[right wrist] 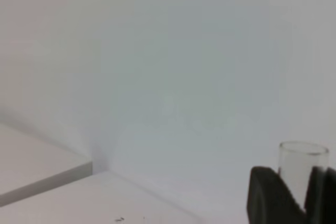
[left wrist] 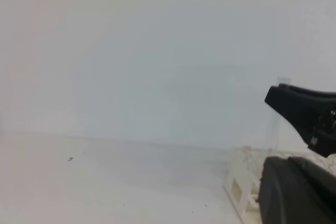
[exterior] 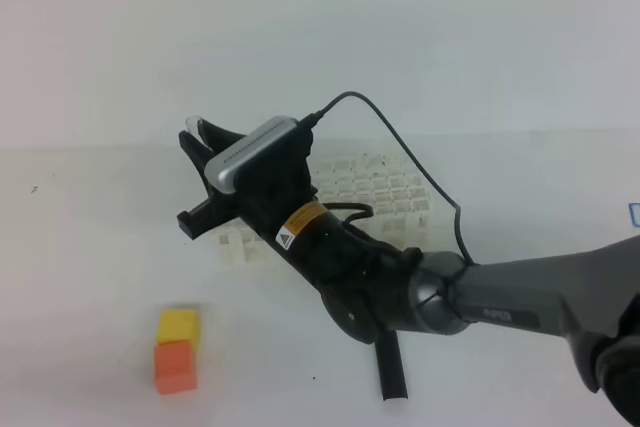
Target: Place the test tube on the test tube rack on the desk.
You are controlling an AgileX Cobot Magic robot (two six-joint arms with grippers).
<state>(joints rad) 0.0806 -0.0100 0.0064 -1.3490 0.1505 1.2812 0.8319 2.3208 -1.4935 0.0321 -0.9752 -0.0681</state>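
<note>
Exterior high view: one arm reaches in from the right, its right gripper [exterior: 200, 172] poised over the left end of the single test tube rack [exterior: 375, 192], which stands on the desk [exterior: 100, 277]. A pale glint at the upper fingertip is probably the rim of the test tube [exterior: 193, 123]; the tube's body cannot be made out here. Also on the desk are one yellow block [exterior: 179, 326] touching one orange block [exterior: 174, 366], and one black stick [exterior: 391, 367] partly hidden beneath the arm.

Left wrist view: the right gripper's black fingers [left wrist: 302, 108] appear at the right edge, above a corner of the rack [left wrist: 239, 184]. A faint upright clear tube [left wrist: 273, 129] descends between them towards the rack. The left gripper itself shows only as a dark blur at the lower right; it is judged closed and empty.

Right wrist view: the tube's round open rim [right wrist: 303, 150] rises between two dark finger pads [right wrist: 270, 195], which close on it from either side. The tube is thus held upright, above the rack and not yet seated.

Risks, as a judgement: the smooth glass may slip through a light grip, and because the tube is nearly invisible, its lower end may miss a square hole, strike the grid and tip or break. Release before it seats would let it fall.
</note>
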